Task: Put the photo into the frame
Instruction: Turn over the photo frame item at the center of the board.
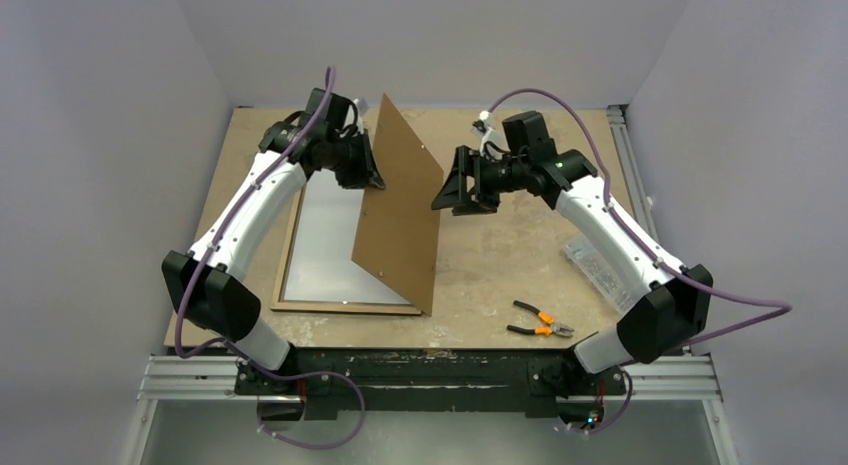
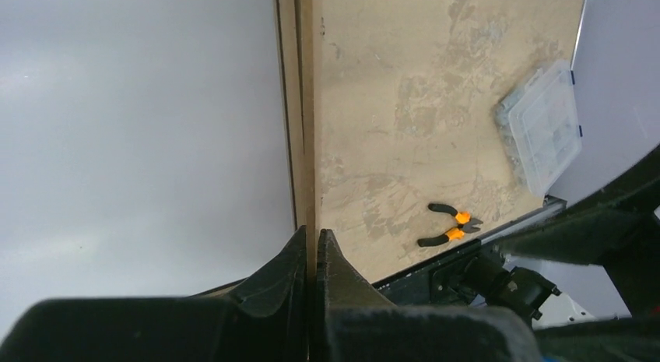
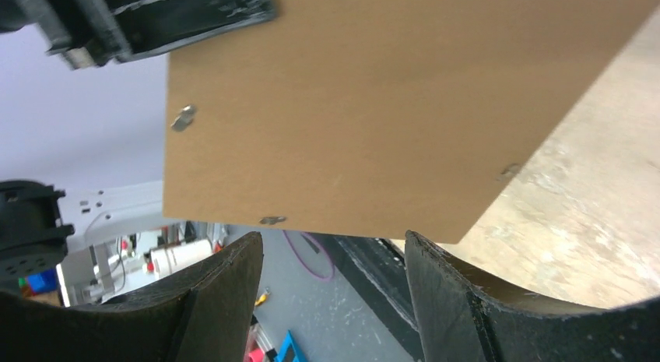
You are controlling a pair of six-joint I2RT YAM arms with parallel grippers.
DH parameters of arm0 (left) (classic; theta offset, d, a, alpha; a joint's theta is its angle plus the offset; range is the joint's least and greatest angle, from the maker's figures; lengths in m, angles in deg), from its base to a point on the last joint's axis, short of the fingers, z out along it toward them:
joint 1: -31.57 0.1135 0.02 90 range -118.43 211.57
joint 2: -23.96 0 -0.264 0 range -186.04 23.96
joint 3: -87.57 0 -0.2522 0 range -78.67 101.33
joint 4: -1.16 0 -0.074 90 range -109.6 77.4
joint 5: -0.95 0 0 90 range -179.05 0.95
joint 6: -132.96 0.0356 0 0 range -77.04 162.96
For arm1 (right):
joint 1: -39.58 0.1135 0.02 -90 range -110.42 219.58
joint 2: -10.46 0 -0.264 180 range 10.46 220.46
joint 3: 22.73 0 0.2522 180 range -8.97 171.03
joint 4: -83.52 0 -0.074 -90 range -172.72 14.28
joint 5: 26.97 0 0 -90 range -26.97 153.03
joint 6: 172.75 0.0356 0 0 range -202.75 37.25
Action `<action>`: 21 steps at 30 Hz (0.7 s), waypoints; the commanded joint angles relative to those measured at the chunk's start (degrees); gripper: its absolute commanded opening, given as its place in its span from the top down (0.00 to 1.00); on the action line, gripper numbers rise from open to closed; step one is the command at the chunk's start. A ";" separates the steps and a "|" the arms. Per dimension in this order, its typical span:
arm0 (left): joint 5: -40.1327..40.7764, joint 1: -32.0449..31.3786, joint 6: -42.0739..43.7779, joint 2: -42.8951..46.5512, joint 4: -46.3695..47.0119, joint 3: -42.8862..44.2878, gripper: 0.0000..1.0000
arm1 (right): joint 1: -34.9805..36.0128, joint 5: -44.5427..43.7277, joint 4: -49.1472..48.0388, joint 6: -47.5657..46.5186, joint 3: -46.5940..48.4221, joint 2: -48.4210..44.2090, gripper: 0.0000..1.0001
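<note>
Filling frame (image 1: 345, 307) (flat): pale sheet (image 1: 325, 240)

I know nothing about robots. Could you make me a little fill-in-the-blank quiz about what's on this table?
1. The backing board pinched in the left fingers is ____ in colour.
2. The right fingers stand ____, gripping nothing.
3. The frame lies ____ on the table.
4. The pliers have ____ handles.
Missing words: brown; open; flat; orange.
</note>
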 commanded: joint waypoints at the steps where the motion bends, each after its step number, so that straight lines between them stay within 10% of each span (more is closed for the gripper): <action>1: -6.68 0.16 -1.98 2.19 6.09 -0.96 1.00 | -5.55 0.33 -2.47 -1.85 -4.55 -4.75 0.33; 11: -16.12 4.40 -12.46 14.34 21.45 -9.55 1.00 | -18.72 0.85 -4.64 -5.19 -15.73 -14.14 0.09; 21: -25.99 10.02 -26.68 27.82 39.91 -24.51 1.00 | -25.66 16.67 -19.70 -0.11 -26.37 -16.87 0.09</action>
